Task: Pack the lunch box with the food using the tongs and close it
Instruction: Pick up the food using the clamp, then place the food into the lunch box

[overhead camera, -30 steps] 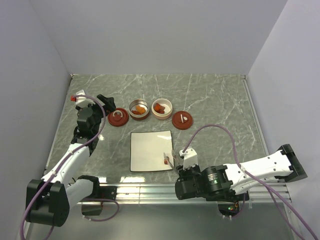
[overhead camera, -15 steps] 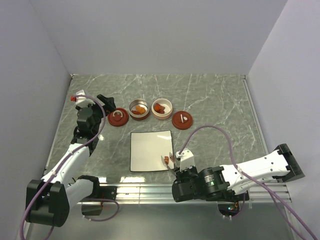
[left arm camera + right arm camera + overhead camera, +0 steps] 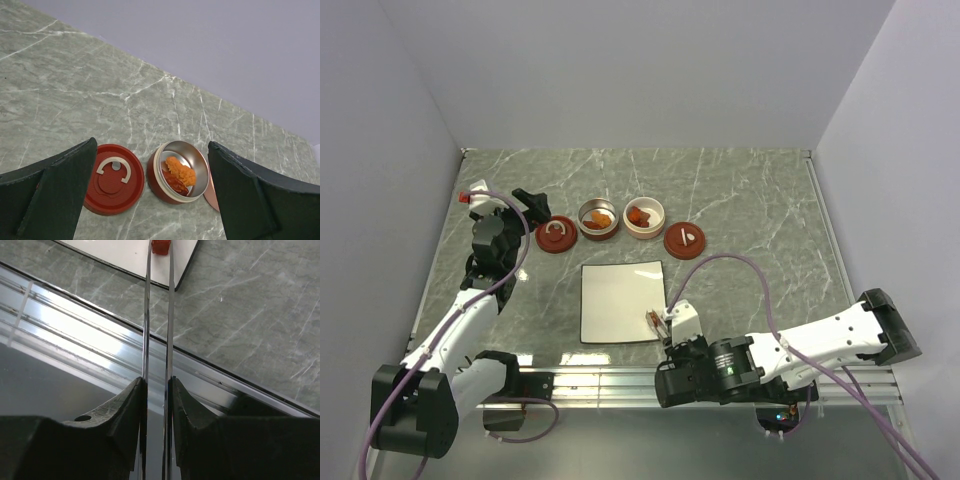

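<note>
Tongs (image 3: 159, 315) of slim silver metal, two straight arms, are clamped between the fingers of the right gripper (image 3: 157, 385) at the overhead frame's lower centre. Their tips pinch a small red food chunk (image 3: 160, 246) at the lower-right corner of the white square plate (image 3: 620, 295). At upper left, the left gripper (image 3: 151, 145) gapes wide and empty.

The grey-green veined tabletop (image 3: 750, 200) looks like polished stone with a faint sheen. The thin silver metal tongs (image 3: 147, 315) are smooth and mirror-bright. The right gripper (image 3: 157, 382) has matt black plastic fingers (image 3: 120, 410). The white square plate (image 3: 615, 290) is smooth and satiny. At lower centre of the left wrist view, the round red container (image 3: 198, 161) has a shiny steel lining, and the orange food (image 3: 181, 171) in it looks rough and crumbly. The round red lid (image 3: 114, 179) is glossy plastic.
</note>
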`<state>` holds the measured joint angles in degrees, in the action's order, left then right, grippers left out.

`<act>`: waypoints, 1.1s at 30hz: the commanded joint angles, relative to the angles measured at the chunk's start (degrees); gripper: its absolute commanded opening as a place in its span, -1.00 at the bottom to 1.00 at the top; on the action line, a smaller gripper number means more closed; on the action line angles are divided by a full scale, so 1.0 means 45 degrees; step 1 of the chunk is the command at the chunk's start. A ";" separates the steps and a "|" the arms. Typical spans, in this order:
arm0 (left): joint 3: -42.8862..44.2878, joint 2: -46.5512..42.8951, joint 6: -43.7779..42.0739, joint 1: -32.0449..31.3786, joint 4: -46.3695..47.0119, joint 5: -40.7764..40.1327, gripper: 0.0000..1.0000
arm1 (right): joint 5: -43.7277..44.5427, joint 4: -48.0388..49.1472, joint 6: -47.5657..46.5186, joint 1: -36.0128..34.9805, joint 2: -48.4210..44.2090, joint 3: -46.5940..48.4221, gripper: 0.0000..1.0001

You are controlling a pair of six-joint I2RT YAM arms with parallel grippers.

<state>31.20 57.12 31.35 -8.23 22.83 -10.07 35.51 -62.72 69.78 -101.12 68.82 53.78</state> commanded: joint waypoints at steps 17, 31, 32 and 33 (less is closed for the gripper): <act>0.0312 -0.0116 0.0200 0.0071 0.0376 0.0128 0.99 | -0.1224 0.8229 -1.0343 0.8204 -0.0843 0.0565 -0.45; 0.0527 0.0742 0.0161 0.0110 0.0571 -0.0205 0.99 | -0.4394 0.9875 -1.2986 1.2685 0.3437 0.3166 -0.47; 0.0547 0.0801 0.0161 0.0110 0.0552 -0.0243 0.99 | -0.4433 0.9914 -1.3083 1.2744 0.3515 0.3224 -0.46; 0.0566 0.0841 0.0161 0.0110 0.0552 -0.0263 0.99 | -0.4491 0.9933 -1.3123 1.2822 0.3574 0.3225 -0.47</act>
<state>31.22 60.40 31.35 -7.99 22.85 -10.41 17.50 -21.39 13.69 -44.21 85.21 64.99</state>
